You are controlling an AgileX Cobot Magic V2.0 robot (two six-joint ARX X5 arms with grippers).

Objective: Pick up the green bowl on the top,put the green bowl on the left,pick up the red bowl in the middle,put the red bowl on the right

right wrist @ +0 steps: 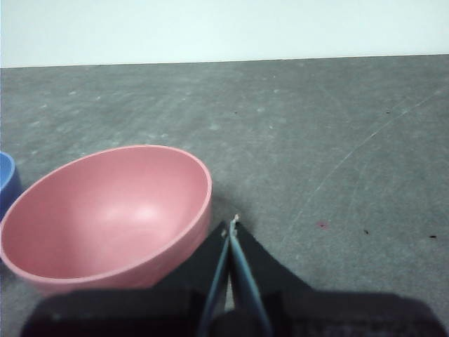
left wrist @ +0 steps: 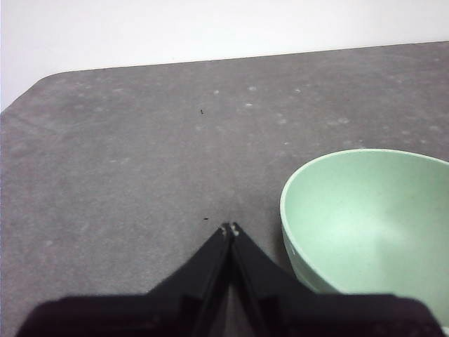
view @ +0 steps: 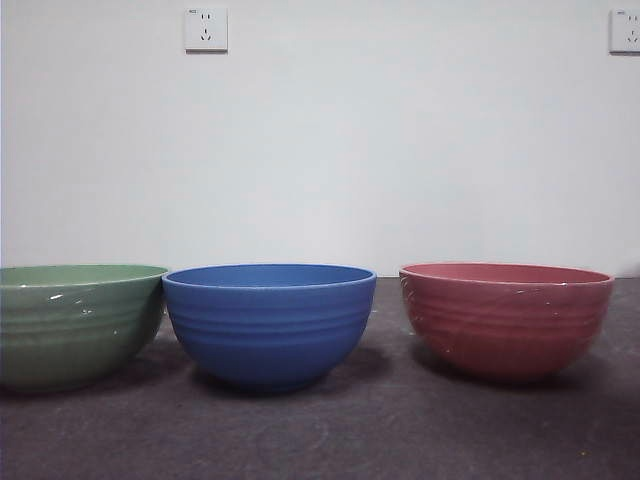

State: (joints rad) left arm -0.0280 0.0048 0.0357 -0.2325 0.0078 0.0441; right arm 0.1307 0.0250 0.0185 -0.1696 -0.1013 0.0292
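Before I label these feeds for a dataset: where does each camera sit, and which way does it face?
Front: low, at table height, facing the wall; green bowl, blue bowl, red bowl in a row; no arm shows.
Left wrist: on the left arm, looking down; left hand shut, beside the green bowl.
Right wrist: likewise; right hand shut, beside the red bowl.
Shared: front and each wrist view show that bowl.

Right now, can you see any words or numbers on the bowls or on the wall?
No readable text anywhere.
Wall socket: a tiny mark in its top corner, too small to read.
Second socket: the same, too small.
Green bowl, blue bowl, red bowl: plain, no writing.
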